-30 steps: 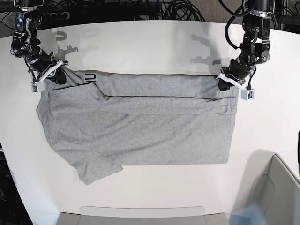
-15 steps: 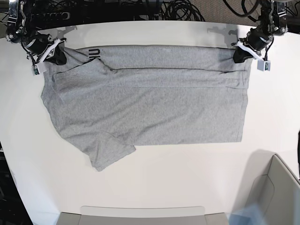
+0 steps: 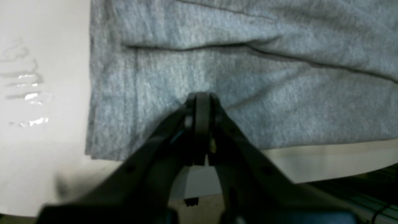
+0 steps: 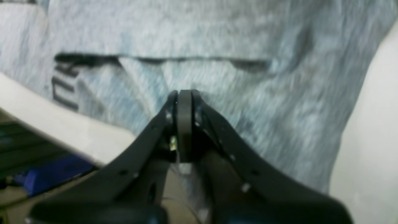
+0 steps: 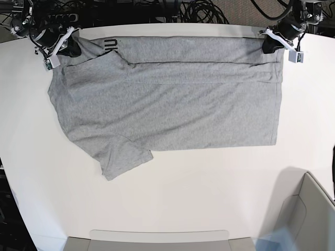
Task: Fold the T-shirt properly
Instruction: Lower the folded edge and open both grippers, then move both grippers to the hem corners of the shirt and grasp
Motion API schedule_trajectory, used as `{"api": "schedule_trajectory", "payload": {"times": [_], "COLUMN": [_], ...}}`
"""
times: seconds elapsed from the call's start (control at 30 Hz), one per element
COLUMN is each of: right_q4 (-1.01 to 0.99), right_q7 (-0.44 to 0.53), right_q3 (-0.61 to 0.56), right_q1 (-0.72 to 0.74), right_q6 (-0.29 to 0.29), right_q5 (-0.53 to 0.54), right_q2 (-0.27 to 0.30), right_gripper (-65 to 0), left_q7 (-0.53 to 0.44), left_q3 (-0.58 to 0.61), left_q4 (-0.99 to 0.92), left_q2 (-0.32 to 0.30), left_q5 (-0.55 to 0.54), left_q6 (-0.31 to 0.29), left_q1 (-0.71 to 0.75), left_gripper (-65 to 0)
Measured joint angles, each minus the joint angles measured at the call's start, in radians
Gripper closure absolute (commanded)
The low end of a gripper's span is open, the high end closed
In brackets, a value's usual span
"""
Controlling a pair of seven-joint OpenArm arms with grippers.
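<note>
The heather-grey T-shirt (image 5: 172,99) lies spread on the white table, its top edge at the table's far edge, with black lettering (image 5: 109,44) showing near the top left. A sleeve (image 5: 123,159) points down at the lower left. My right gripper (image 5: 67,47) is shut on the shirt's top left corner; in the right wrist view the jaws (image 4: 185,99) pinch grey cloth (image 4: 248,93). My left gripper (image 5: 268,44) is shut on the top right corner; in the left wrist view the jaws (image 3: 202,102) pinch the cloth (image 3: 279,102) near its hem.
The white table (image 5: 172,198) extends in front of the shirt. A grey bin (image 5: 309,214) stands at the lower right and a grey tray edge (image 5: 157,239) at the bottom. Cables (image 5: 199,10) lie beyond the far edge.
Both grippers have pulled the shirt's top edge away towards the table's far edge. The whole shirt slid with them and lies flatter.
</note>
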Motion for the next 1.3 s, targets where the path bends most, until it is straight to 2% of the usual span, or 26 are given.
{"api": "schedule_trajectory", "payload": {"times": [0.13,0.3,0.4,0.63,0.67,0.73,0.83,0.9,1.0,1.1,1.23,1.3], "right_q4": [-0.004,0.097,0.127,0.132,0.130,0.111,0.058,-0.018,-0.170,-0.303,-0.499,-0.634], "right_q7": [-0.014,-0.015,-0.016,-0.023,-0.050,-0.167,-0.229,-0.233,-0.236,-0.231,-0.067,-0.027], "right_q3": [0.058,0.062,0.062,0.058,0.058,0.059,0.030,-0.053,-0.127,-0.151,-0.190,-0.223], "right_q1": [0.068,0.092,0.112,0.183,0.209,0.303,0.478,0.591,0.721,0.838,0.936,0.976], "right_q6": [0.000,-0.002,-0.003,-0.003,-0.004,0.002,-0.001,0.000,0.013,0.007,0.002,0.001], "right_q5": [-0.011,-0.009,-0.011,-0.011,-0.008,-0.022,-0.132,-0.233,-0.348,-0.425,-0.498,-0.539], "right_q2": [-0.043,-0.043,-0.043,-0.044,-0.042,-0.041,-0.043,-0.050,-0.106,-0.140,-0.163,-0.179], "right_gripper": [0.0,0.0,0.0,0.0,0.0,0.0,0.0,0.0,0.0,0.0,0.0,0.0], "left_q7": [0.016,0.043,0.071,0.071,0.071,0.080,0.084,0.147,0.216,0.224,0.232,0.233], "left_q3": [-0.007,-0.032,-0.068,-0.108,-0.108,-0.093,-0.037,-0.007,0.011,0.010,0.010,0.010], "left_q4": [0.008,0.014,0.085,0.241,0.247,0.239,0.229,0.216,0.145,0.070,0.015,0.012], "left_q2": [0.019,0.022,0.023,0.024,0.024,0.026,0.024,0.025,0.028,0.027,0.028,0.027], "left_q5": [0.019,0.039,0.074,0.067,0.064,0.063,0.071,0.059,0.069,0.072,0.070,0.069], "left_q6": [0.011,0.024,0.055,0.047,0.045,0.043,0.047,0.033,0.045,0.050,0.049,0.049], "left_q1": [-0.065,-0.092,-0.077,-0.039,-0.040,-0.093,-0.249,-0.338,-0.463,-0.531,-0.594,-0.595], "left_gripper": [0.0,0.0,0.0,0.0,0.0,0.0,0.0,0.0,0.0,0.0,0.0,0.0]}}
